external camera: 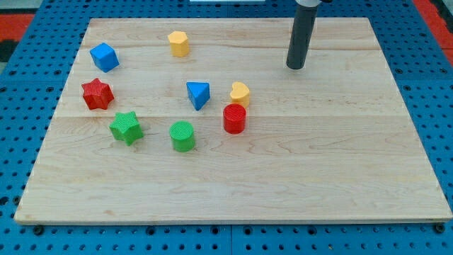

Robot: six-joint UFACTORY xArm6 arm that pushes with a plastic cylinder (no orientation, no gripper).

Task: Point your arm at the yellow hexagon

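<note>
Standing near the view's top right, our rod comes down from the upper edge, and my tip (295, 67) rests on the wooden surface (340, 177) with bare wood all round it. We carry no fingers on this rig, only the dark rod, so nothing opens, closes or grips. We note the yellow hexagon (178, 43) near the view's top, left of centre, well apart from my tip and at nearly the same height in the view, slightly higher. We see the other blocks in a loose arc below it. The blue cube (104, 57) sits toward the view's upper left, with the red star (97, 93) just below it. The green star (127, 127) lies lower and a little rightward, and the green cylinder (182, 136) stands right of that, near it. The blue triangle (199, 94) sits close to the middle of the surface. The yellow heart (240, 93) lies right of the triangle, and the red cylinder (234, 118) stands just below the heart, nearly touching it; we cannot tell whether they meet. Of all the blocks the heart is closest to my tip, sitting below and to its left. A blue pegboard (21, 78) frames the surface.
</note>
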